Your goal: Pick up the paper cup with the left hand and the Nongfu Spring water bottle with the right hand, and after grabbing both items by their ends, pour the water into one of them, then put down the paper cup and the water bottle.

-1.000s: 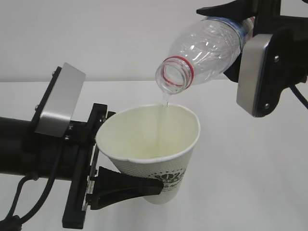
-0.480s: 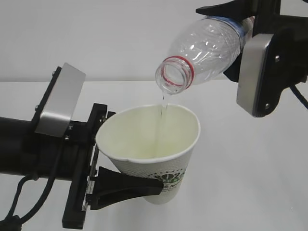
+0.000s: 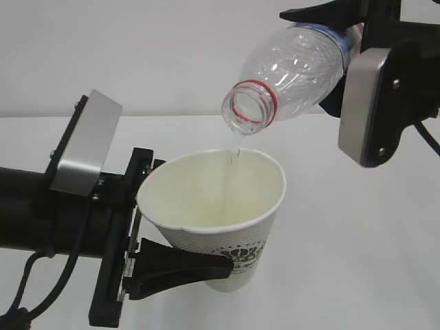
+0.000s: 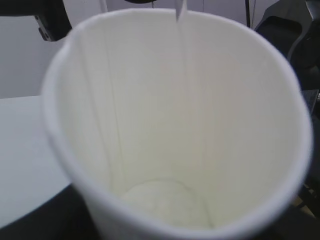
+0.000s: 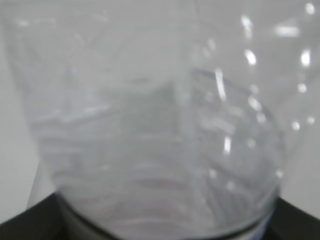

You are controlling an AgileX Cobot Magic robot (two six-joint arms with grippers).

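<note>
Water (image 3: 234, 148) streams from bottle (image 3: 292, 69) into cup (image 3: 213, 206).

left arm tube (image 3: 34, 213): round, matte black, plain surface
left wrist camera housing (image 3: 86, 141): flat slab with a brushed silver face and a black edge; small dark screws along the left rim
left gripper (image 3: 182, 265): black; a flat upright plate with small bolts down its edge and a tapering, wedge-shaped finger (image 3: 172, 265) on the near side
left cable (image 3: 31, 289): thin and black, looping under the arm tube (its lower end runs out of view)
right wrist camera housing (image 3: 368, 106): silver-grey rounded rectangle on a black body, two dark screws on its right side
right gripper (image 3: 344, 27): black, angular, mostly cut off by the top edge
right cable (image 3: 430, 141): black, curving at the far right
</note>
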